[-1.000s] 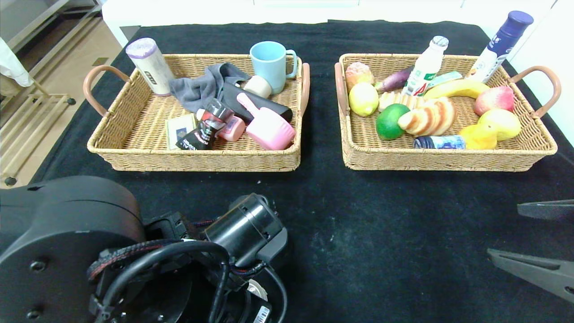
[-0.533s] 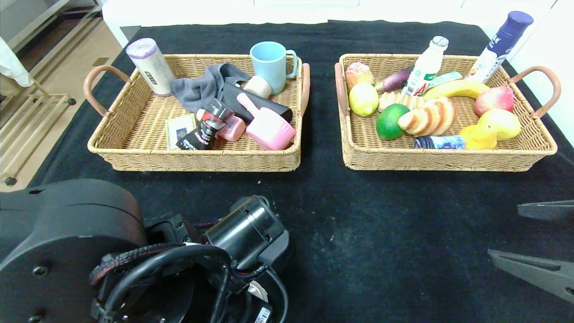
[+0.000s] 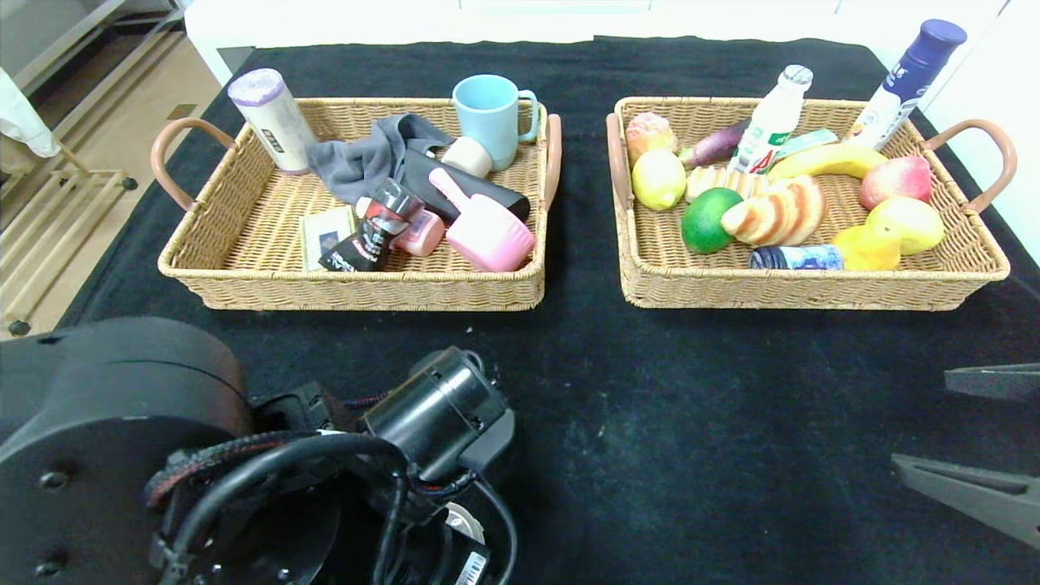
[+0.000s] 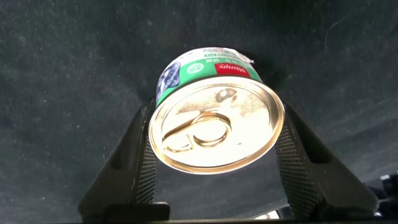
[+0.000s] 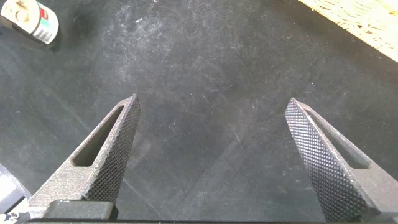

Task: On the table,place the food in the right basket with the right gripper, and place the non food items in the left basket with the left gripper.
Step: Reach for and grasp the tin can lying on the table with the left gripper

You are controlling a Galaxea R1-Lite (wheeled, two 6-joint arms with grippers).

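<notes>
My left gripper (image 4: 214, 115) is shut on a small tin can (image 4: 214, 124) with a gold pull-tab lid and a green and red label, one finger pad on each side. The can stands upright on the black cloth. In the head view the left arm (image 3: 244, 463) covers this gripper and the can. My right gripper (image 3: 918, 418) stands open over bare cloth at the table's front right, holding nothing. The left basket (image 3: 349, 284) holds non-food items. The right basket (image 3: 812, 292) holds food.
In the left basket are a blue mug (image 3: 490, 114), grey cloth (image 3: 366, 158), pink scoop (image 3: 487, 231) and tubes. In the right basket are a lime (image 3: 705, 219), bread (image 3: 776, 213), banana (image 3: 825, 160) and bottles. A small can (image 5: 28, 22) shows far off in the right wrist view.
The left gripper has closed slightly at the front of the table. The right gripper and the baskets' contents have stayed put.
</notes>
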